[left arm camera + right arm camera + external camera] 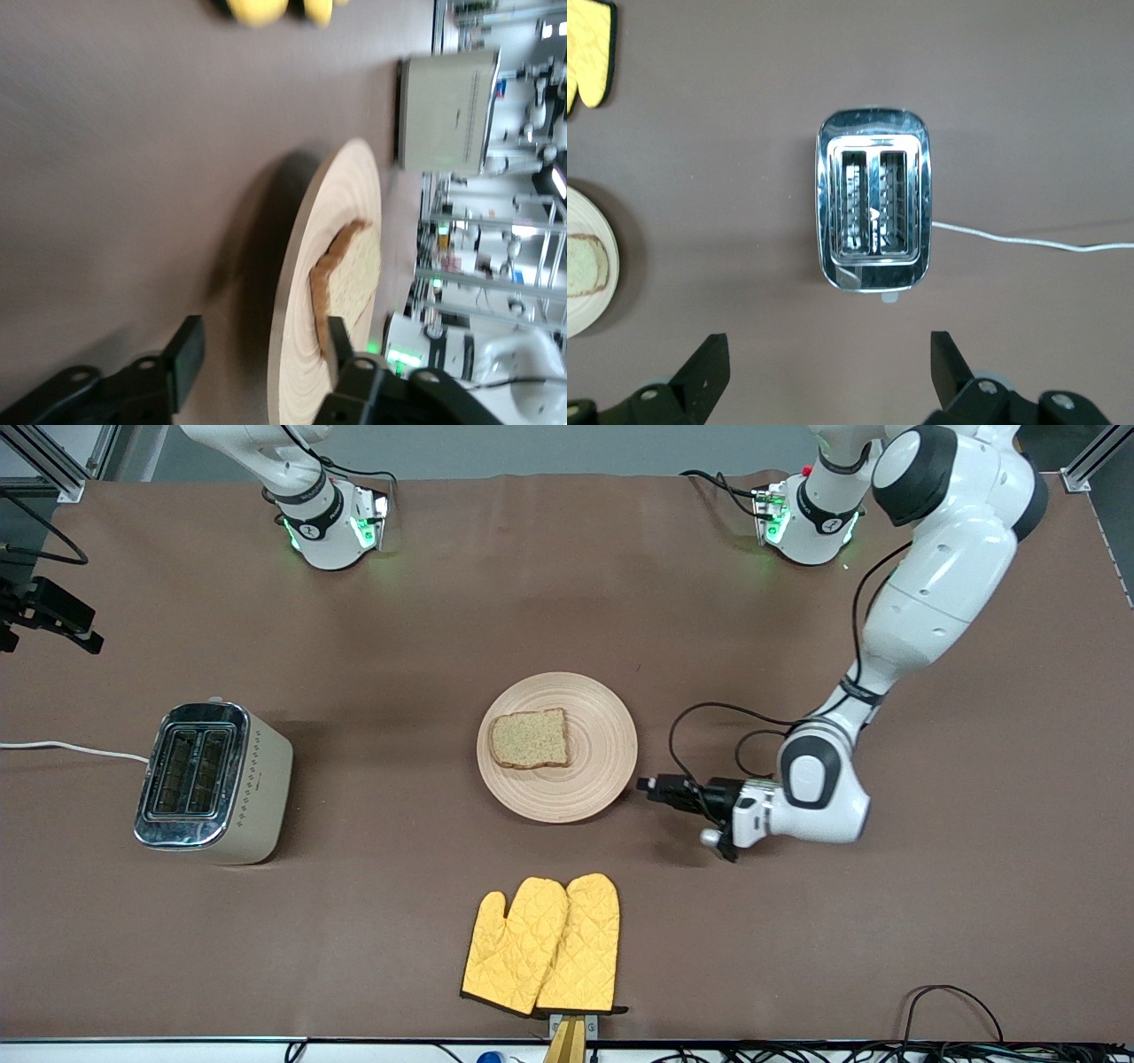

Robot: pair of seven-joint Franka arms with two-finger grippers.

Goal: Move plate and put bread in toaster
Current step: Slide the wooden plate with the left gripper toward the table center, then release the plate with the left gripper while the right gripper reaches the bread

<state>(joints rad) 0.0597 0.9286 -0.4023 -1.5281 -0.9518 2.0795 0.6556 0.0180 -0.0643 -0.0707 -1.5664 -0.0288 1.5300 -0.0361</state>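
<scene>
The pale wooden plate (pixel 602 735) lies mid-table with the slice of brown bread (pixel 530 739) on it. The cream toaster (pixel 213 779) stands toward the right arm's end, slots up and empty. My left gripper (pixel 651 786) is low at the plate's rim on the side toward the left arm's end. In the left wrist view it (pixel 261 354) is open, its fingers either side of the plate's (pixel 345 204) rim, with the bread (pixel 354 274) just past it. My right gripper (pixel 828 354) is open and empty, high over the table beside the toaster (pixel 873 208). It is at the left edge of the front view.
A pair of yellow oven mitts (pixel 545 943) lies nearer the front camera than the plate. The toaster's white cord (pixel 71 748) runs off the right arm's end of the table. Brown cloth covers the table (pixel 886 957).
</scene>
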